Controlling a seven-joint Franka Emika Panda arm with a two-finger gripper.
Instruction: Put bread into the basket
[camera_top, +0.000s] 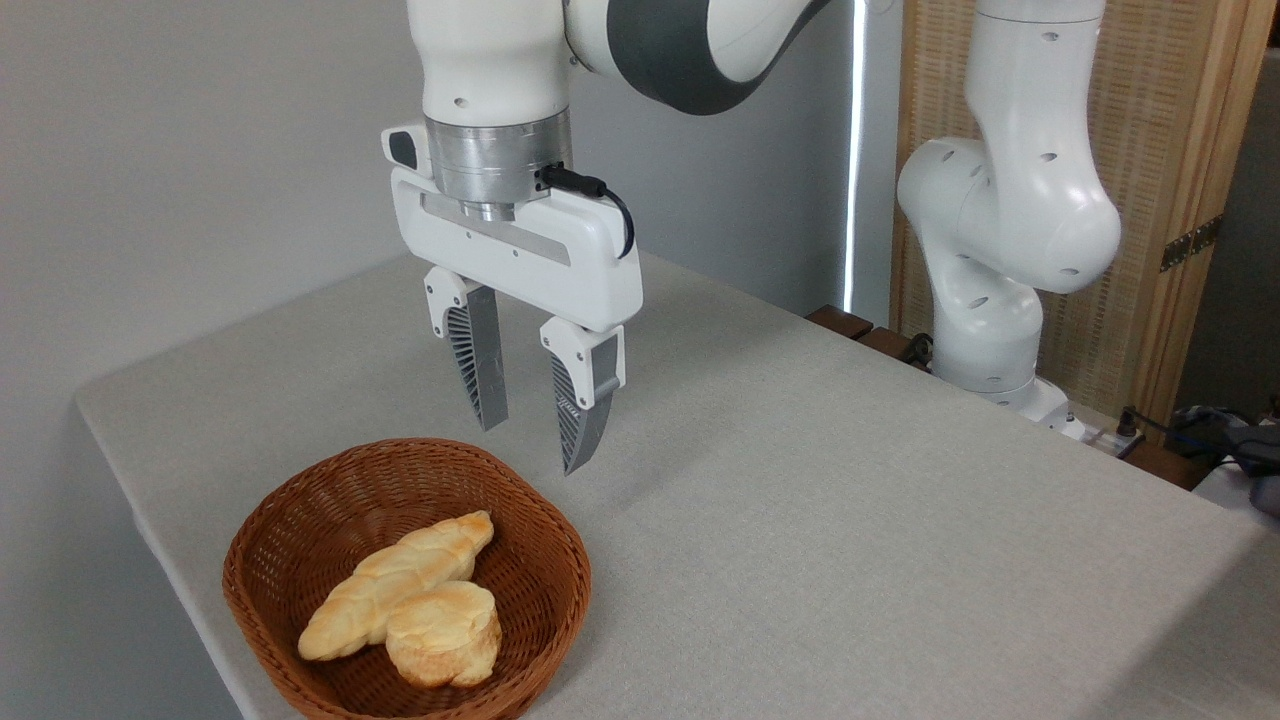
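Note:
The long golden braided bread (395, 580) lies inside the oval brown wicker basket (300, 500) at the table's front left corner. A short round bun (445, 632) rests against its lower right side, also in the basket. My gripper (533, 445) hangs open above the basket's far right rim, with nothing between its grey ribbed fingers (478, 360). It touches neither the bread nor the basket.
The grey cloth-covered table (850, 520) stretches right and back of the basket. The arm's white base (1000, 300) stands at the table's far right edge, beside a wooden-framed screen. Cables lie at the far right.

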